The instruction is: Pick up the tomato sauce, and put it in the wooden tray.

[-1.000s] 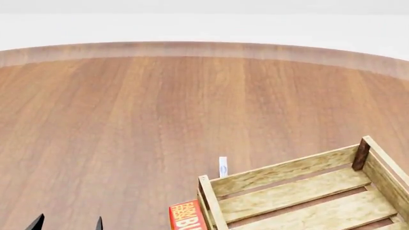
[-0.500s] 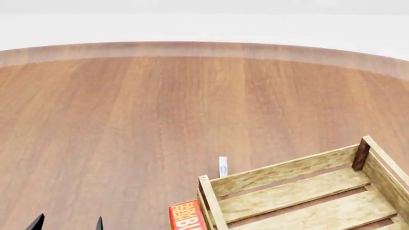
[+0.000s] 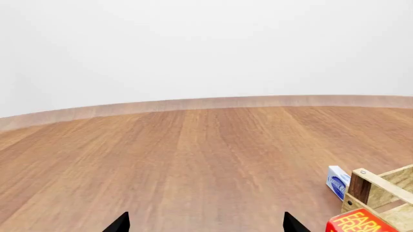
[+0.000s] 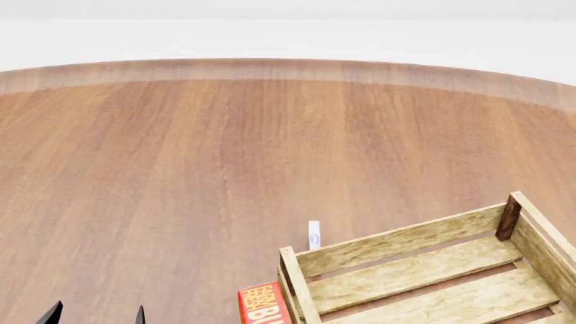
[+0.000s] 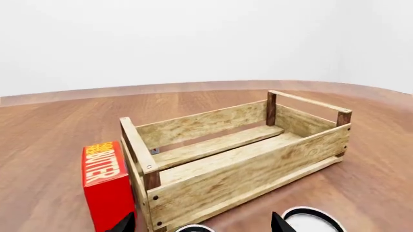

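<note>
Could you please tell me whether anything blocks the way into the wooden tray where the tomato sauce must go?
Nothing visible does: the wooden tray is empty with its top open. The red butter box stands outside against one end, and a white-and-blue packet stands outside its far wall. The tomato sauce itself cannot be made out.

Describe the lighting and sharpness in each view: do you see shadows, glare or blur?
Head view: flat, even light, no glare; the wooden tray casts almost no shadow and the table grain looks soft. Left wrist view: sharp, with a plain white background. Right wrist view: crisp slats and a readable red butter box; only faint shading lies under the tray.
</note>
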Controlling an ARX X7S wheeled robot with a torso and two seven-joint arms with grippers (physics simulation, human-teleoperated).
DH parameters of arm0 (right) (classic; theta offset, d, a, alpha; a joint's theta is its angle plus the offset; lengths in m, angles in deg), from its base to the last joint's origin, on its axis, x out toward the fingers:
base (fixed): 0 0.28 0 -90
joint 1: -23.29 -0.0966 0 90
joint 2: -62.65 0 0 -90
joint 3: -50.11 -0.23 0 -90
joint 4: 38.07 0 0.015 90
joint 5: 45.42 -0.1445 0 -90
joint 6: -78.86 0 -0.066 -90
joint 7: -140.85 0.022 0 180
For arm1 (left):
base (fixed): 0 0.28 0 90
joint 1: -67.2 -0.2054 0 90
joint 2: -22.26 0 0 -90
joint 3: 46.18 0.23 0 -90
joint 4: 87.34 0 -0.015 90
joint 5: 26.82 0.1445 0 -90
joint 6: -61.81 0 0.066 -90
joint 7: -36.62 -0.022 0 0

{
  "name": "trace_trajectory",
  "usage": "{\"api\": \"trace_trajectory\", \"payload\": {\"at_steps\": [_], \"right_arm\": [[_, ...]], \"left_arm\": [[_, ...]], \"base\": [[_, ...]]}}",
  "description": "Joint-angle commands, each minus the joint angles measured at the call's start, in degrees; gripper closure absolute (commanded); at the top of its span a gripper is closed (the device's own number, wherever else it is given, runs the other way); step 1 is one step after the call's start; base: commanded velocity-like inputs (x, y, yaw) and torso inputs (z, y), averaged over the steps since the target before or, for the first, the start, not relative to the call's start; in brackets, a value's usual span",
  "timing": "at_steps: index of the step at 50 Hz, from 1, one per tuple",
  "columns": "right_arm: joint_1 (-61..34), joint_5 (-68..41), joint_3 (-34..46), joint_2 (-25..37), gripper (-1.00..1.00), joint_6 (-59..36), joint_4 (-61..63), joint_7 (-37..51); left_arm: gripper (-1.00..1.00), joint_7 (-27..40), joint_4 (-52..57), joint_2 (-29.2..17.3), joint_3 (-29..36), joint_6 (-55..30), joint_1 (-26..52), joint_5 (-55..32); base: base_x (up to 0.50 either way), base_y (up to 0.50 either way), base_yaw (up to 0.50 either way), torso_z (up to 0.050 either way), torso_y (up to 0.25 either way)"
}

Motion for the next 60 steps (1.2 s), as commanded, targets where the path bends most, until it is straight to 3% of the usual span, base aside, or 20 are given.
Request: {"api": "trace_trajectory", "payload": {"at_steps": [1,13,27,60], "right_arm": [[-2.79,-0.73,0.84,-0.35,-1.0,-0.28,-5.79,0.5],[-3.84,-3.17,1.81,0.37,-1.0,0.76,-8.51,0.45],[-5.37,-4.2,2.85,0.81,-1.0,1.57,-12.52,0.63],[-13.58,-5.79,5.11,0.65,-1.0,-4.3,-21.39,0.66]], "left_arm": [[-1.0,-0.87,0.0,-0.15,0.06,1.04,-0.21,-1.0],[-1.0,0.14,3.75,-0.86,0.55,-1.32,-1.43,-1.34],[-1.0,0.4,0.64,-0.69,1.28,0.96,-0.53,-1.35],[-1.0,1.12,0.44,-1.86,2.15,1.19,-0.24,-2.44]], "base": [[0.0,0.0,0.0,0.0,0.0],[0.0,0.0,0.0,0.0,0.0],[0.0,0.0,0.0,0.0,0.0],[0.0,0.0,0.0,0.0,0.0]]}}
